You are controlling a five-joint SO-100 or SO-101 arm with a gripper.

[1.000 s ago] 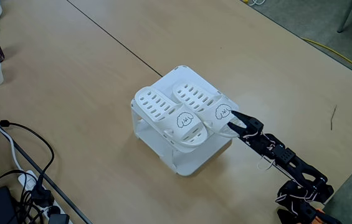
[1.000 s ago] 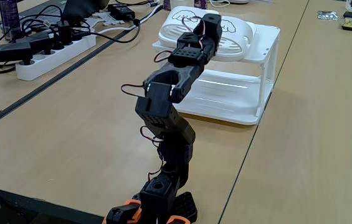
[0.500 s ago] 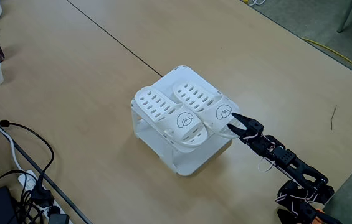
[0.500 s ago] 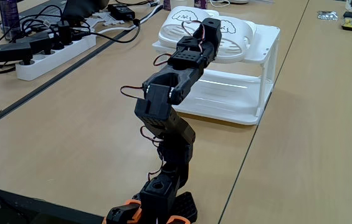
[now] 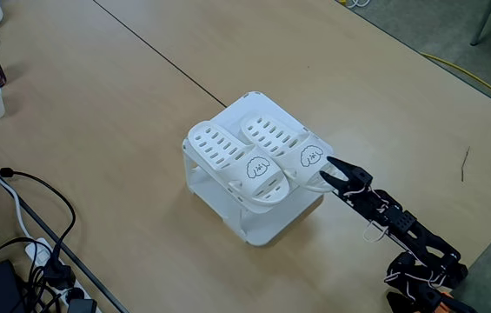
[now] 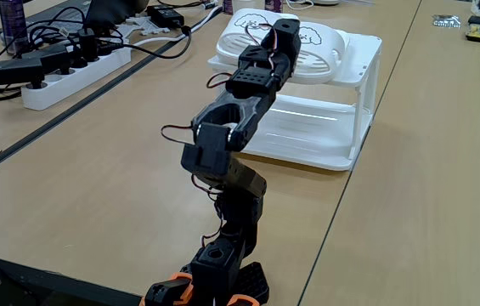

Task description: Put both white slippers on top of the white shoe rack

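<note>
Both slippers (image 5: 249, 156) lie side by side on the flat top of the rack (image 5: 254, 228), which stands near the middle of the bench (image 5: 97, 113). In a fixed view their puppy-face ends point toward the arm and overhang the rack's front edge a little; the left one (image 5: 232, 161) sits closer to the rack's left edge, the right one (image 5: 281, 143) toward its right edge, and the two touch along their inner sides. In the other fixed view the slippers (image 6: 324, 38) show on the rack's top shelf (image 6: 363, 51) behind the arm.

The claw (image 5: 325, 172) is at the toe rim of the right slipper, at the rack's near right corner. Its fingers look spread a little, with the rim lying beside or between them; I cannot tell whether they pinch it or merely touch it.

Judged from how things lie, the placing itself looks done. What seems left is letting go, if the claw has a hold at all, and drawing the arm clear without dragging the slipper off the edge.
</note>
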